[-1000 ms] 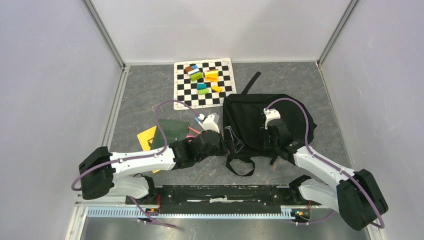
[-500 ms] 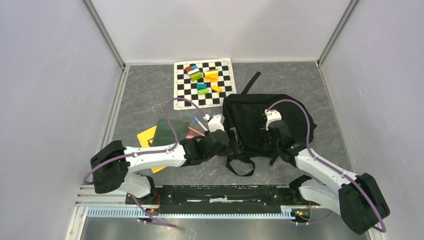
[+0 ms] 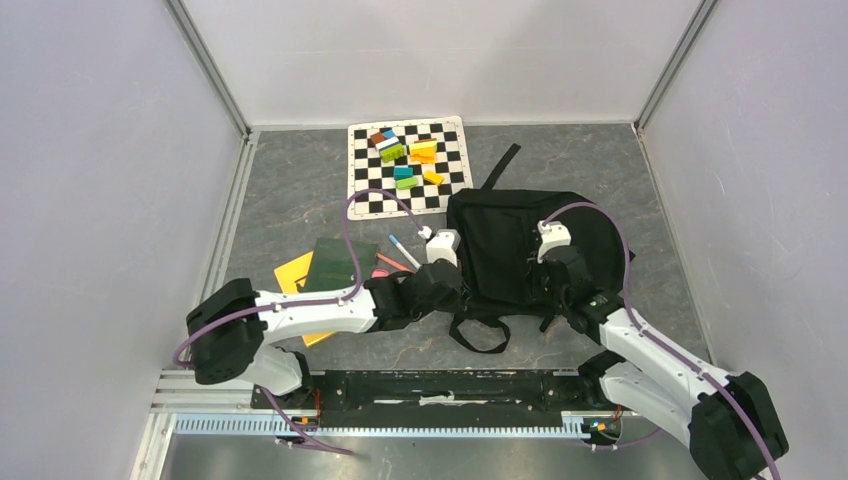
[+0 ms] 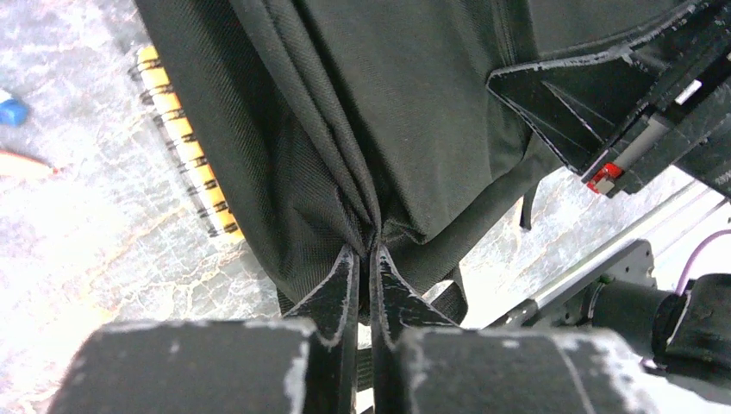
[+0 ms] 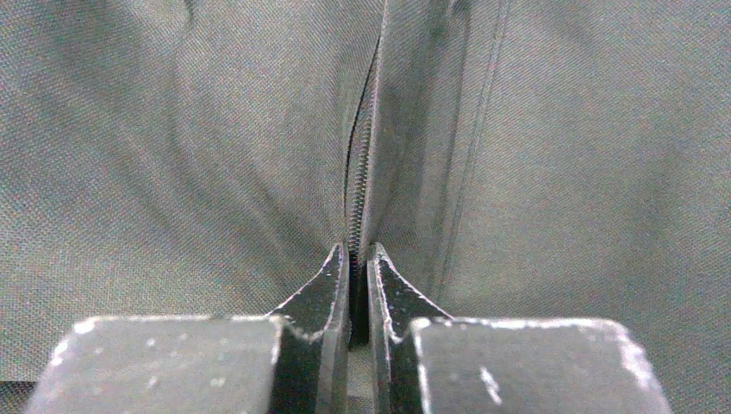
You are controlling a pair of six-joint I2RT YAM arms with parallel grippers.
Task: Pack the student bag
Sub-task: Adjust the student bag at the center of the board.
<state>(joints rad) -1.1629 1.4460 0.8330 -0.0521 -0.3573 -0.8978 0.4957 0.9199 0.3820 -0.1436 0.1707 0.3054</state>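
The student bag (image 3: 505, 240), a soft black backpack, lies on the grey table right of centre, with a strap loop (image 3: 480, 335) hanging towards me. My left gripper (image 3: 460, 284) is at the bag's left edge. In the left wrist view this left gripper (image 4: 365, 252) is shut on a pinched fold of the bag's fabric (image 4: 379, 129). My right gripper (image 3: 550, 288) rests on the bag's middle. In the right wrist view the right gripper (image 5: 357, 250) is shut on the fabric at the zip (image 5: 359, 172).
A spiral notebook with a yellow edge (image 4: 185, 142) pokes out from under the bag. A green notebook (image 3: 333, 265), a yellow one (image 3: 293, 272) and pens (image 3: 403, 250) lie to the left. The checkered mat (image 3: 366, 196) with several coloured blocks is at the back.
My left gripper moved right to the bag's left edge and closed on the fabric. The right arm shifted a little to the right, still gripping the bag.
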